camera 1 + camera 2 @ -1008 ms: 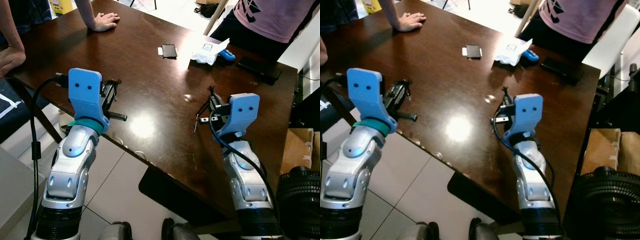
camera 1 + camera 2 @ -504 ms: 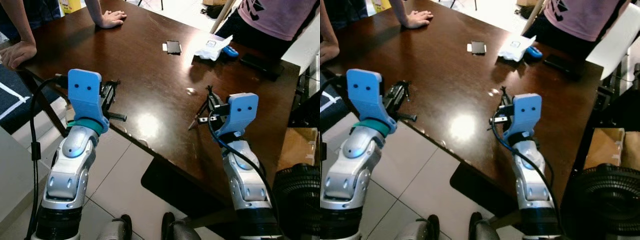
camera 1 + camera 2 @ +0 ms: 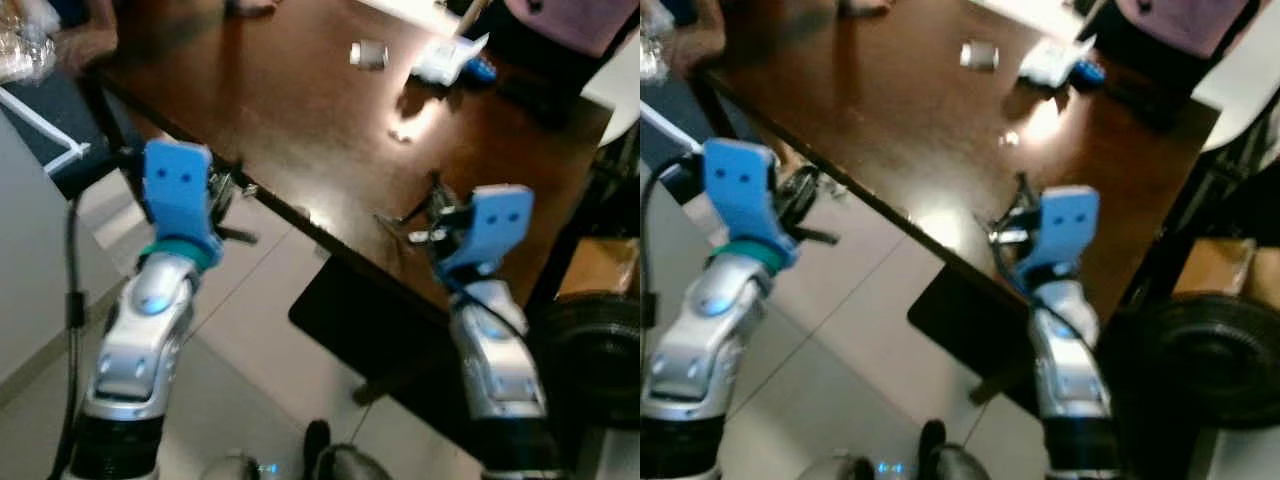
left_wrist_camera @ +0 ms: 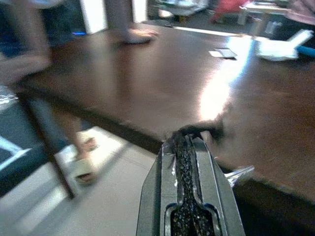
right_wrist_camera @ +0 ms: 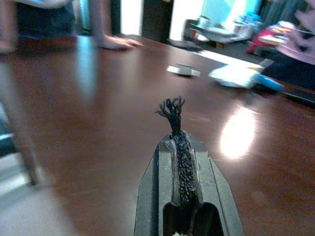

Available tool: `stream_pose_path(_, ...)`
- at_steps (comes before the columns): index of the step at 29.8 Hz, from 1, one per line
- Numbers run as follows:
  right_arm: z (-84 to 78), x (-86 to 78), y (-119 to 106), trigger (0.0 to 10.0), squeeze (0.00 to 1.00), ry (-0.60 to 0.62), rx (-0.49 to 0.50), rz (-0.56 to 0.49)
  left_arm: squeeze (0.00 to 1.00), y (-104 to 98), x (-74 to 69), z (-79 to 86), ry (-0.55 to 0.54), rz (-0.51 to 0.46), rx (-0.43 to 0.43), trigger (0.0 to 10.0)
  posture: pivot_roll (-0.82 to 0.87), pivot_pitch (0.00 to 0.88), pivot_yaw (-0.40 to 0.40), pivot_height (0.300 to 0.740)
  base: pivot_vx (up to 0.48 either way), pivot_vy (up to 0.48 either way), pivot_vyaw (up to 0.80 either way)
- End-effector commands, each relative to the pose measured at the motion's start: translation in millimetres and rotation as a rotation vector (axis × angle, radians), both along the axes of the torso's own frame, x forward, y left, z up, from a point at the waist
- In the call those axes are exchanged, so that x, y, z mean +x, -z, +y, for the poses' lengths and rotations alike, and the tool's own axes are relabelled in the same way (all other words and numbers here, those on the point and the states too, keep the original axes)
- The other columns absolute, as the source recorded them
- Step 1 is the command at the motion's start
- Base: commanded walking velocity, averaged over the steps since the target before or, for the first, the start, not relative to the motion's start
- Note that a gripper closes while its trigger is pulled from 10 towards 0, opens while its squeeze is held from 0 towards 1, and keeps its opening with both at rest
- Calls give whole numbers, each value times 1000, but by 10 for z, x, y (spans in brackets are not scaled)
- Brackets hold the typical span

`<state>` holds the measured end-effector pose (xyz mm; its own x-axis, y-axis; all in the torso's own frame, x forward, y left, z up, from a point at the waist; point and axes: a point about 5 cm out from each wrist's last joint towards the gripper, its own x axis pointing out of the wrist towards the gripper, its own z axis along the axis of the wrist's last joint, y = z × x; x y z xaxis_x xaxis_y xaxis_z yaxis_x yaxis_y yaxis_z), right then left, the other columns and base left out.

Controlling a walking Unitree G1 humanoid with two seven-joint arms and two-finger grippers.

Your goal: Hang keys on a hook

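Both pincers clenched, keys in tow, no hook seen.

Left pincer (image 4: 189,147) is clamped on a dark tuft w/ a clear, shiny edge guard behind it, held over the floor just off the bench (image 3: 300,110) edge. Right pincer (image 5: 178,140) grips a frayed black cord (image 5: 171,110) over the bench top, metal bits dangling near it (image 3: 425,233); likely part of the keys. Both arms ride chest-high, prob. carrying posture while walking (frames blurred). A small card (image 3: 368,54) and a white wrapper (image 3: 445,65) lie at the far end.
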<state>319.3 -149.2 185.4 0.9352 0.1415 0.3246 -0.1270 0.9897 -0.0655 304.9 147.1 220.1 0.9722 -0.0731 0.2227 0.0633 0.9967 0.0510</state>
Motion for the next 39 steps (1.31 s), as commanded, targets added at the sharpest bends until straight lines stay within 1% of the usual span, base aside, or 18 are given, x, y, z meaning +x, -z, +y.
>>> stream_pose_path(1,-42,4,25,10000,0,11,14,13,0,34,-13,0,-5,14,5,10000,111,90,29,740,-480,0,0)
stream_pose_path(9,-54,19,-2,10000,0,7,32,4,0,29,-13,7,-9,11,6,10000,111,90,29,740,-480,0,0)
stream_pose_path(15,-47,28,12,10000,0,10,18,16,0,26,-10,7,-9,10,7,10000,111,90,29,740,-428,0,0)
stream_pose_path(19,-19,24,26,10000,0,10,7,15,0,13,-5,3,-4,9,-7,10000,117,85,31,740,0,0,0)
stream_pose_path(21,11,25,41,10000,0,-1,0,19,0,-18,-13,-22,12,-12,11,10000,120,85,31,740,0,0,0)
stream_pose_path(29,34,21,36,10000,0,-17,2,16,0,-28,-16,-26,8,-21,24,10000,120,85,31,740,0,0,0)
stream_pose_path(39,74,9,36,10000,0,-39,2,8,0,-36,-13,-8,-7,-34,42,10000,125,88,31,740,480,0,0)
